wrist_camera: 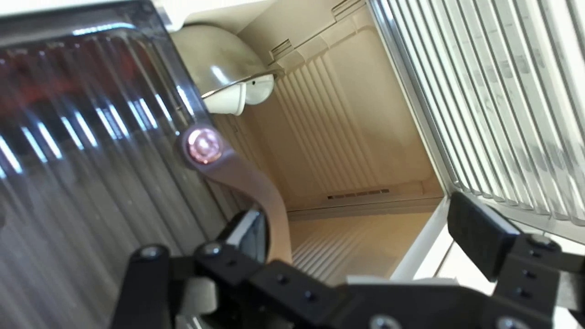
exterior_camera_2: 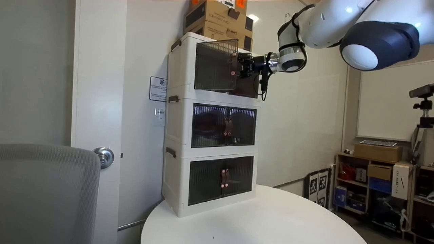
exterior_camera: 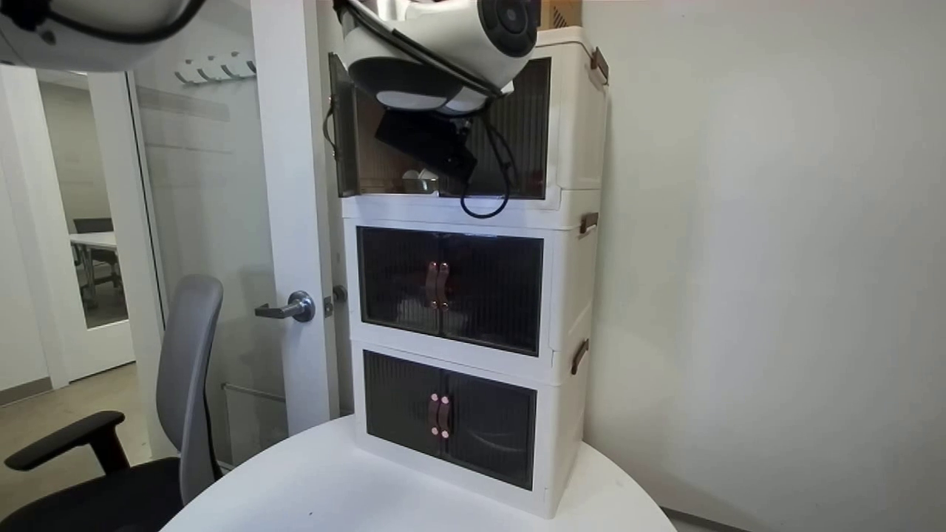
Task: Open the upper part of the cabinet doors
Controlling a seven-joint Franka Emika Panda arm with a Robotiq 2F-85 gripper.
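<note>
I had the Robotiq gripper (wrist_camera: 363,233) in front of the top tier (exterior_camera: 580,125) of the cabinet (exterior_camera: 573,284), jaws spread wide and clamping nothing. One finger (wrist_camera: 252,235) stood between the closed upper door (wrist_camera: 100,183) and its coppery strap handle (wrist_camera: 276,217); contact I could not determine. The opposite finger stood well apart, near the cabinet's frame and the opened upper door (exterior_camera_2: 213,67). That door projected from the cabinet front, its free edge just beside the gripper. The closed door covered the remaining half of the tier. Between the fingers, open room led into the cabinet; further room lay before the cabinet, above the round table (exterior_camera_2: 271,217). The wrist view showed a bowl (wrist_camera: 215,55) of white pieces (wrist_camera: 227,100) inside the cabinet; in an exterior view the robot arm (exterior_camera: 436,44) blocked the fingers. In an exterior view, cardboard boxes (exterior_camera_2: 220,27) stood stacked on top of the cabinet, and the opened door's face showed broadside.
</note>
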